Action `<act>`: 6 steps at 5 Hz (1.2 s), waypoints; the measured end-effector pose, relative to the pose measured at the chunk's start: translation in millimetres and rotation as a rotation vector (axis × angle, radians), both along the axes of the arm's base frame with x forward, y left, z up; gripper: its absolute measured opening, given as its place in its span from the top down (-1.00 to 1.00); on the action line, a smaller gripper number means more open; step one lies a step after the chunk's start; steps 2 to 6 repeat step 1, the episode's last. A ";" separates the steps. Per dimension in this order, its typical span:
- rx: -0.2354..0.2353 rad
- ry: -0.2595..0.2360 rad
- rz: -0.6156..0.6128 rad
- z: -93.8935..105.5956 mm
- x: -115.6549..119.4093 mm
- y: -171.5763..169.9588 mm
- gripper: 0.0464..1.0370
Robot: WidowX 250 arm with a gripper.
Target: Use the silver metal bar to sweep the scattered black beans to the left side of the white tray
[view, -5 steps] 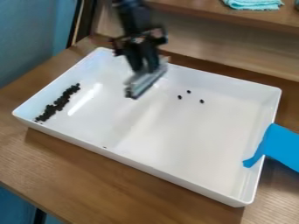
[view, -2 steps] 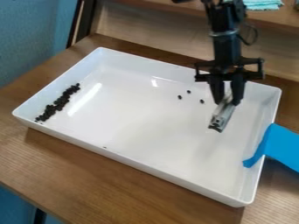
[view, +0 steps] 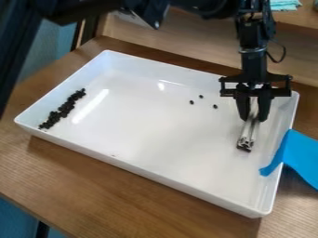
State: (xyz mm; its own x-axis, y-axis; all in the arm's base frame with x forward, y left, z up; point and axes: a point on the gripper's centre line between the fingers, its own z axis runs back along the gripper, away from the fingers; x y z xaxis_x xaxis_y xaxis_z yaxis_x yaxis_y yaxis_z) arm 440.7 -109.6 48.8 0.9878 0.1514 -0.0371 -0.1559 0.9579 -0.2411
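Arm (view: 253, 60) enters along the top edge of the view; gripper (view: 253, 120) hangs over the right-hand part of the white tray (view: 152, 137). Fingers closed on a slim, silvery tool (view: 248, 134), one to each side of its upper part. Tool slants down from the grip, its dark lower end toward the viewer, low over the tray floor near the right wall; whether it touches the floor, cannot tell. Dark beads (view: 62, 109) lie in a long, narrow heap beside the tray's left wall. Three loose beads (view: 192, 102) sit apart from one another on the floor, left of the gripper, toward the far wall. Tiny speck (view: 114, 155) by the near wall. Blue tape (view: 301, 153) laps over the right rim. Tray stands on a brown wooden table (view: 93, 183). Pale teal cloth (view: 285, 4) on a wooden shelf (view: 299, 19), upper right.
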 end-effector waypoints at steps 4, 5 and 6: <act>0.004 -0.027 0.015 -2.3 8.5 2.9 0.42; 0.004 -0.027 0.015 -2.3 8.5 2.9 0.42; 0.004 -0.027 0.015 -2.3 8.5 2.9 0.42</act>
